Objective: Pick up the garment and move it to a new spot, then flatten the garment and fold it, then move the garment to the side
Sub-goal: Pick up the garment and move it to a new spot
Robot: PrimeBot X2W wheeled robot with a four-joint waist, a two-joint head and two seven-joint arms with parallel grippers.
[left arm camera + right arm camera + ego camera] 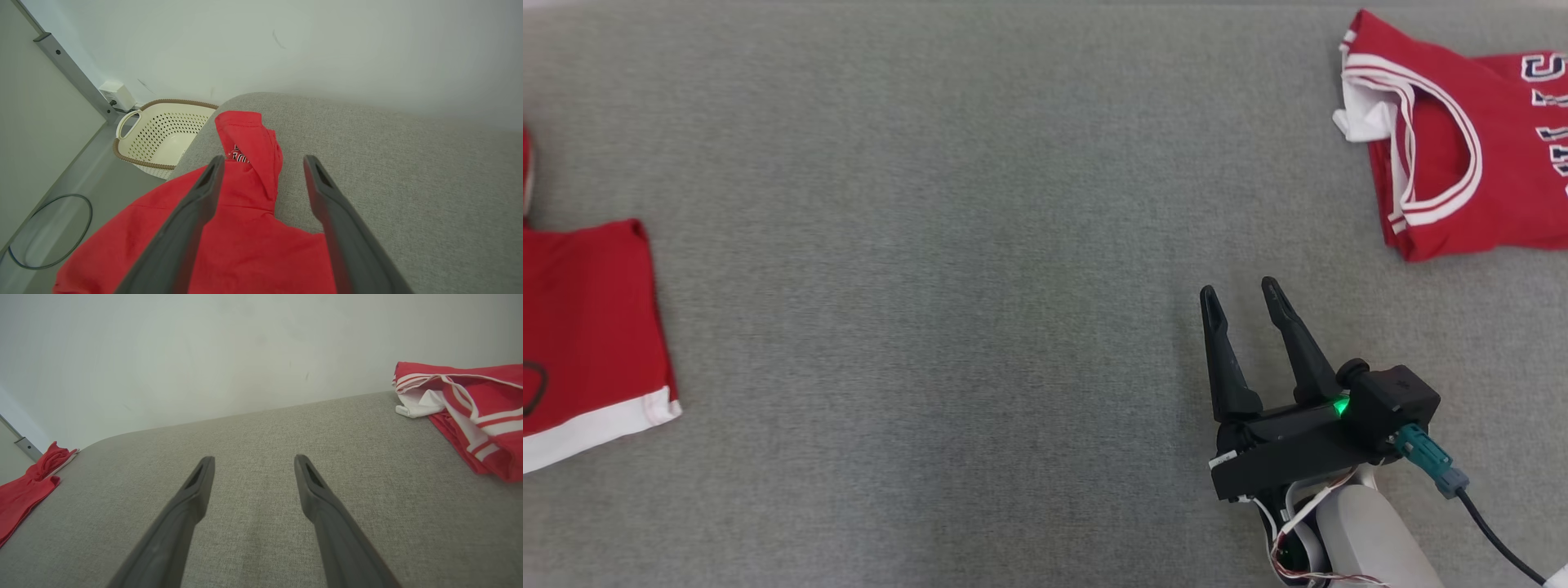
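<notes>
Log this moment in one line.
left end effector: open, above red garment | right end effector: open, empty | jersey: far right

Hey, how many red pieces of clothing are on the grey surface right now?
2. One red garment lies at the left edge of the surface; the white-trimmed jersey lies at the far right. Both run out of the head view, so more may be hidden.

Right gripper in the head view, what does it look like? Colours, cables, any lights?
The right gripper has two long, tapering black fingers on a blocky black body with a small green light. A teal plug with a black cable sits at its side, thin red and white wires loop beneath, and the forearm is pale grey.
</notes>
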